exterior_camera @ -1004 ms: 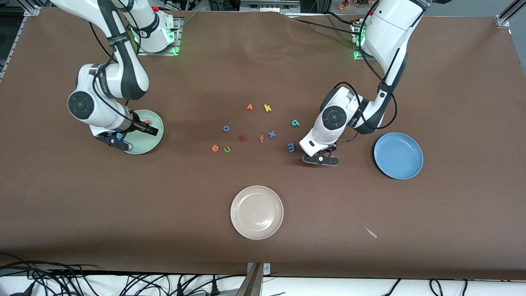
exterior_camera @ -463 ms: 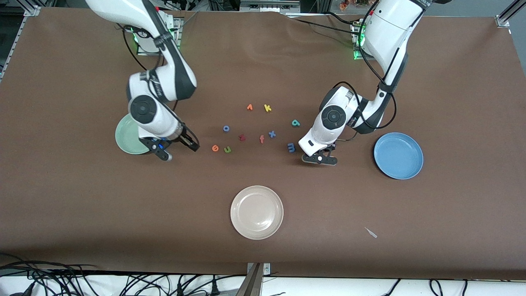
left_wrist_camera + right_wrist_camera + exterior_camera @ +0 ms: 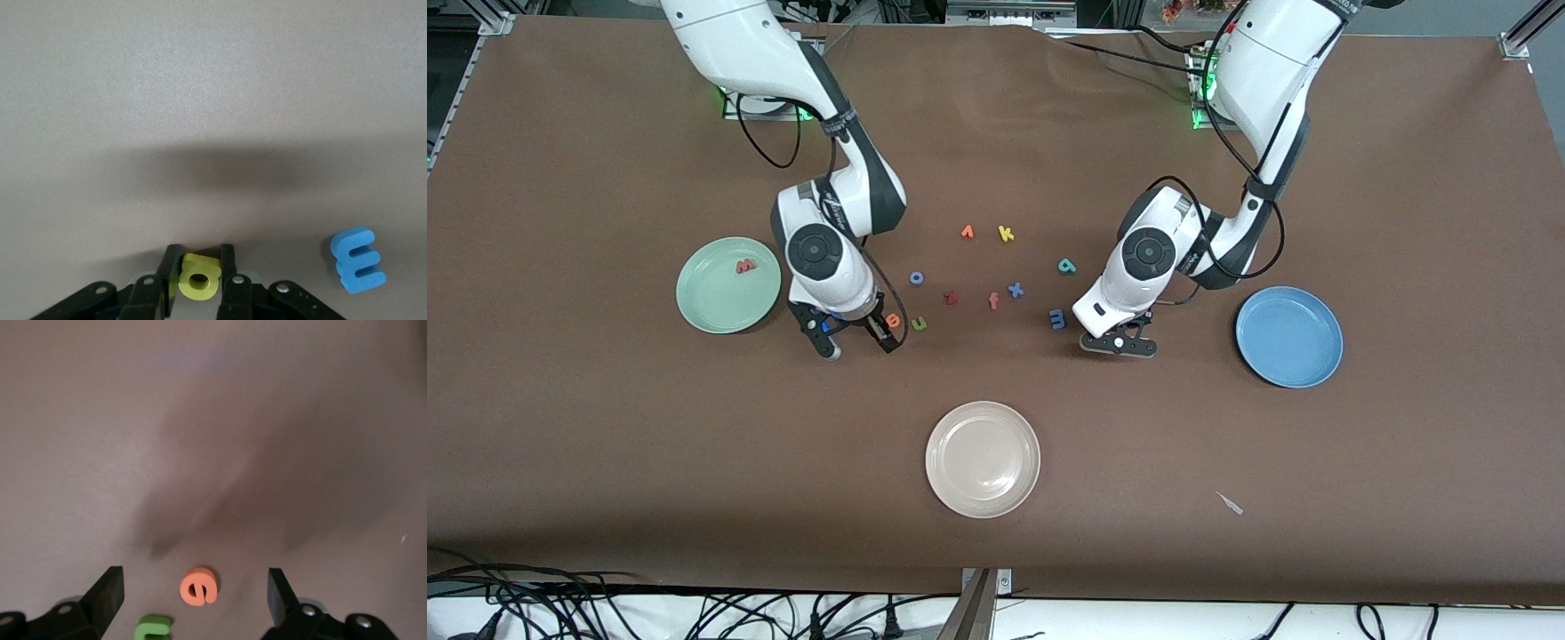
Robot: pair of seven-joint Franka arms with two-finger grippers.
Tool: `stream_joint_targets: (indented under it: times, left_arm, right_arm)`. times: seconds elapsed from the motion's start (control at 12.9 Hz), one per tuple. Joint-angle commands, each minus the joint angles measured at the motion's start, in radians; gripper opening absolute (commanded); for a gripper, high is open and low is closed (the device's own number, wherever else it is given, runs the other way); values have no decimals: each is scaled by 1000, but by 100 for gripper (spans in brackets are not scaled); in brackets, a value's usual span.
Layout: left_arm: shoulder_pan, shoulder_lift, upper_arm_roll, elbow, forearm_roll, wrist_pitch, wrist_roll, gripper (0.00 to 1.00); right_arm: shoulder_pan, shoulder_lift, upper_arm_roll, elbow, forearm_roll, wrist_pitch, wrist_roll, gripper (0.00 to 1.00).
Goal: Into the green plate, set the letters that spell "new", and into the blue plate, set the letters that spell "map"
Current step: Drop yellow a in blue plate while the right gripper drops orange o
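Surface (image 3: 605, 427): brown covering, wide; metal frame posts at the corners; cables hang along the edge nearest the front camera.

Green plate (image 3: 713, 307): toward the right arm's end; holds the salmon-pink w (image 3: 744, 265).

Blue plate (image 3: 1289, 336): toward the left arm's end, no letters in it.

Beige plate (image 3: 983, 459): mid-surface, nearest the front camera.

Loose letters, between the arms: orange e (image 3: 893, 320), green n (image 3: 919, 324), blue m (image 3: 1057, 318), teal p (image 3: 1066, 266), yellow k (image 3: 1006, 234), blue x (image 3: 1015, 290), orange-red f (image 3: 993, 301).

Right end effector (image 3: 858, 340): low over the surface, fingers spread wide, the orange e between them.

Left end effector (image 3: 1120, 346): down at the surface beside the blue m, fingers pinched on the yellow a (image 3: 199, 277).
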Motion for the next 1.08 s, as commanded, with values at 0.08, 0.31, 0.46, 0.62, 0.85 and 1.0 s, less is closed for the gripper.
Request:
stream_joint_targets:
  times: [0.08,0.31,0.46,0.62,0.85,1.0]
  left_arm:
    - [23,20,-10,17,-29,-12,35,16]
    - [50,14,-11,66,-38,-127,88,13]
    - [85,14,-11,160,-75,-300,181,13]
    - [134,5,-10,204,-83,-421,267,13]
    - [239,-29,-8,201,-77,-511,458,14]
    - [326,-38,-5,199,-64,-538,616,15]
  right_arm:
    - [49,65,-6,24,22,76,82,89]
    - [54,67,-6,15,22,73,76,64]
    - [53,61,-9,15,22,70,65,44]
    - [53,58,-9,15,22,69,63,43]
    - [53,58,-10,14,21,69,63,43]
    - [53,56,-12,7,21,69,53,31]
